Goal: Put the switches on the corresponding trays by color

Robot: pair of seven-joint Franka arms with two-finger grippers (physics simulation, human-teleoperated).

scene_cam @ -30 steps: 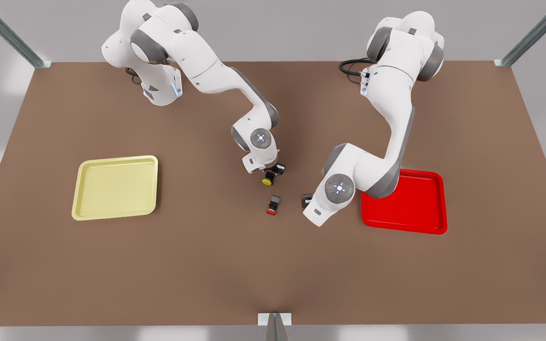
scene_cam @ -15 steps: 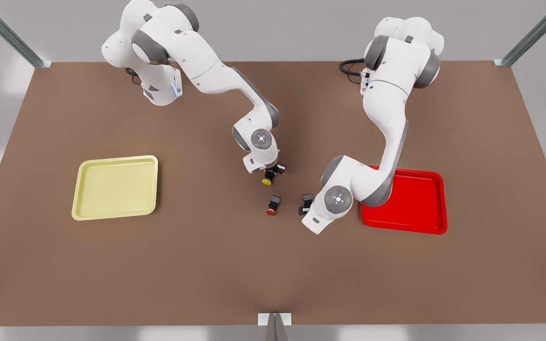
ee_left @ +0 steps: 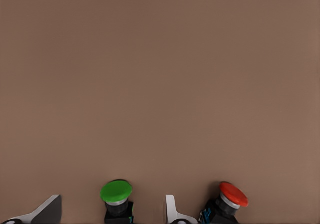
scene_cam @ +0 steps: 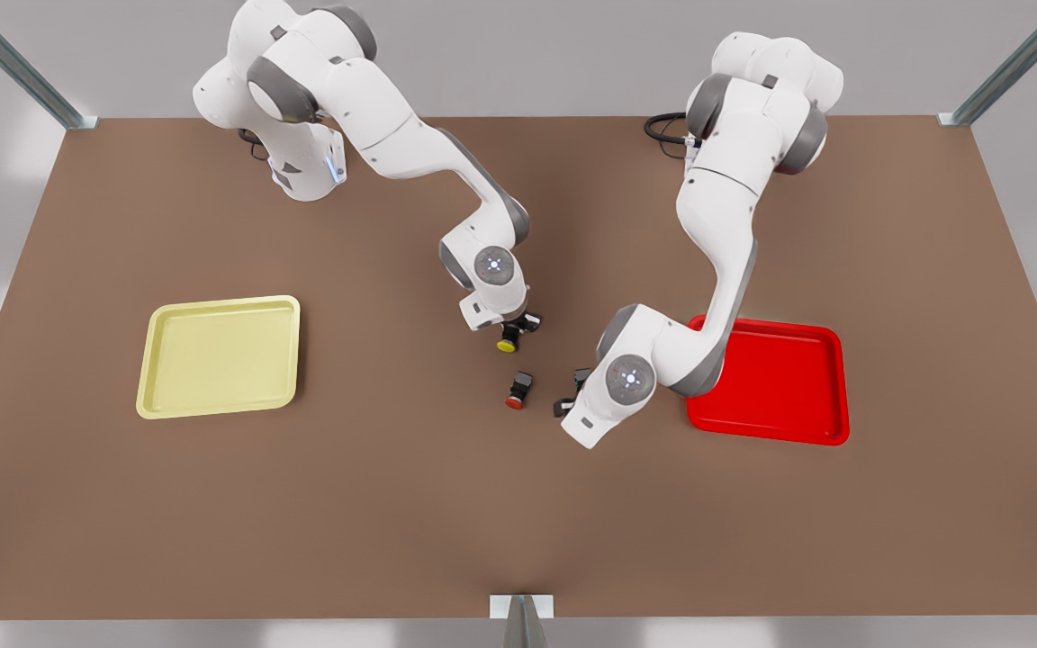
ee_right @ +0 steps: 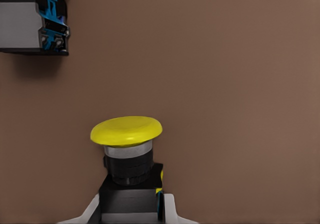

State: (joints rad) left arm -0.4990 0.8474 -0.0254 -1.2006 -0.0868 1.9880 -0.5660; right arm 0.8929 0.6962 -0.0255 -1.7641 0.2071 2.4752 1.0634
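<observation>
Near the middle of the brown surface [scene_cam: 410, 504], the right gripper [scene_cam: 518, 326] has its jaws clamped on the dark body of the yellow switch [scene_cam: 508, 345]; the right wrist view shows that switch [ee_right: 127, 154] gripped between the two pale fingers [ee_right: 170, 209], its round cap pointing away from the wrist. Just beside it, toward the near edge in the front view, the red switch [scene_cam: 517, 391] lies on its side on the surface, free of both grippers. At the front view's right of it hangs the left gripper [scene_cam: 571, 396], low over the surface with jaws apart; in the left wrist view the green switch [ee_left: 117, 198] sits between its fingers [ee_left: 172, 211], and the red switch [ee_left: 227, 204] lies just outside one of them. Whether the fingers touch the green switch cannot be told. Well apart at the front view's left rests the pale yellow tray [scene_cam: 218, 356]; the red tray [scene_cam: 780, 387] lies at the front view's right, partly behind the left arm's elbow.
</observation>
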